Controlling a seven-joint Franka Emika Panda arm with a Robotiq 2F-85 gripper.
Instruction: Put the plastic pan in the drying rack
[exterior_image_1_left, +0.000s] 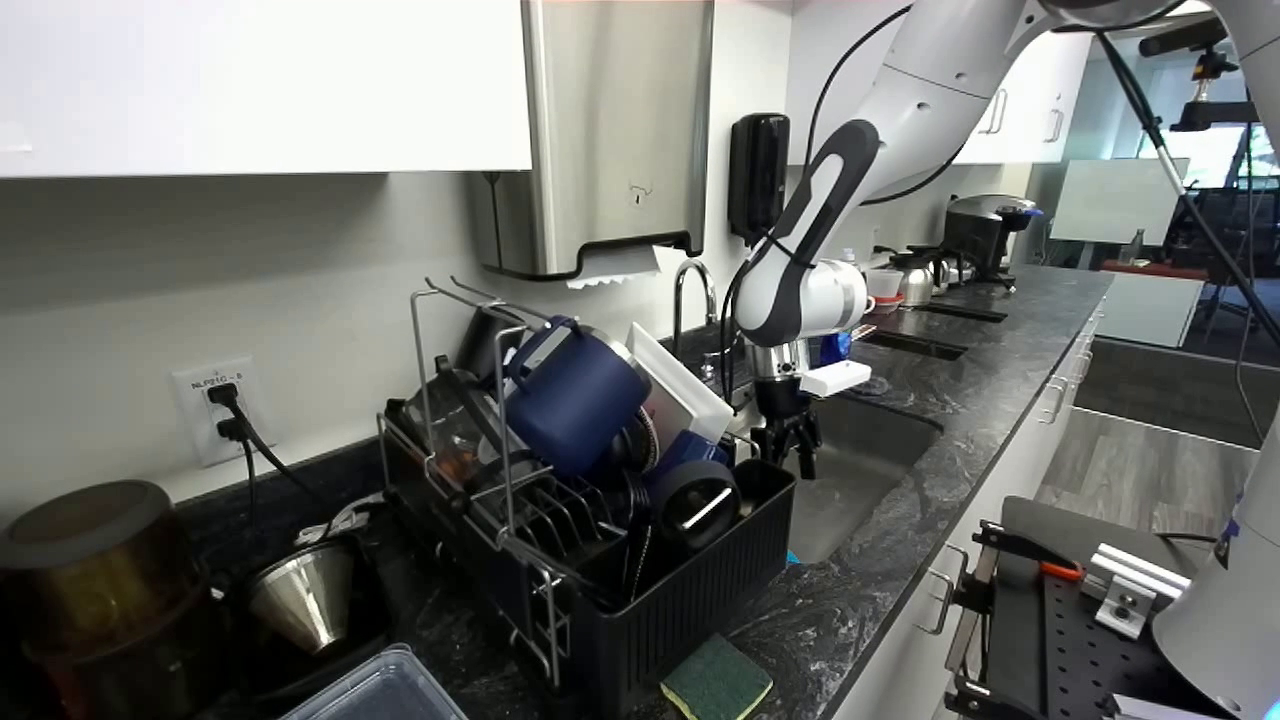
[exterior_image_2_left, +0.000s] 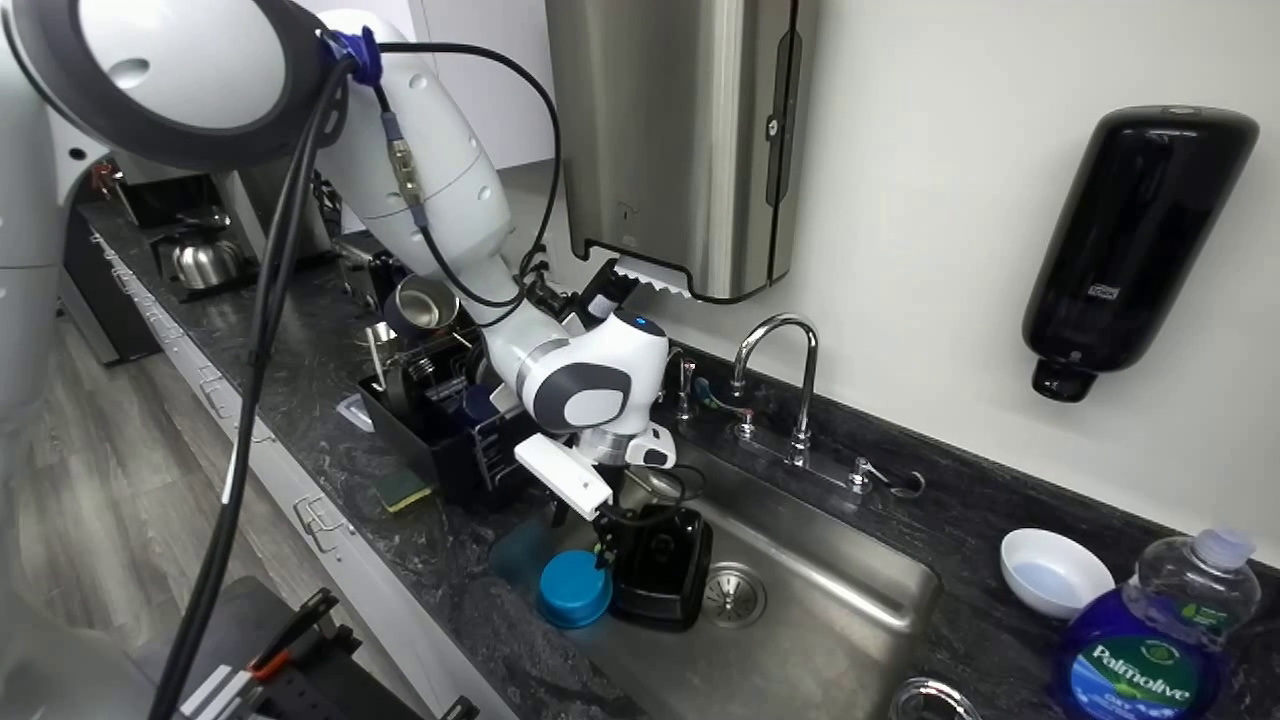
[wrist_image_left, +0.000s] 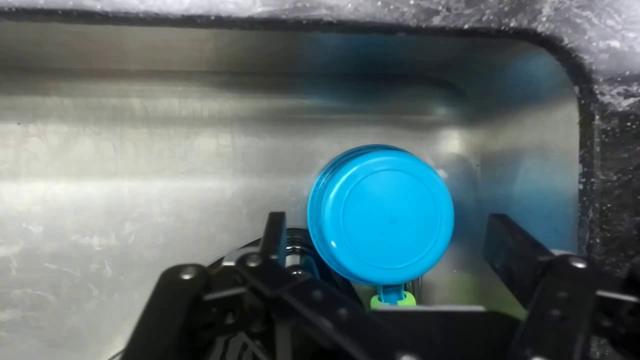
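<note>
The plastic pan (wrist_image_left: 385, 200) lies bottom up in the sink, a cyan disc near a corner. Its green handle (wrist_image_left: 407, 300) points toward my palm, and most of it is hidden beneath the gripper in the wrist view. My gripper (wrist_image_left: 387, 225) is open above it, one finger to either side of the pan with gaps, nothing held. In an exterior view the pan (exterior_image_2_left: 575, 588) shows just below my gripper (exterior_image_2_left: 582, 530). The drying rack (exterior_image_1_left: 690, 590), black with wire dividers, stands on the counter beside the sink, full of dishes.
A black container (exterior_image_2_left: 660, 590) sits in the sink against the pan's side. In the rack are a navy pot (exterior_image_1_left: 575, 395) and a white tray (exterior_image_1_left: 680, 385). A sponge (exterior_image_1_left: 717, 678) lies before the rack. The faucet (exterior_image_2_left: 805, 380) rises behind the sink.
</note>
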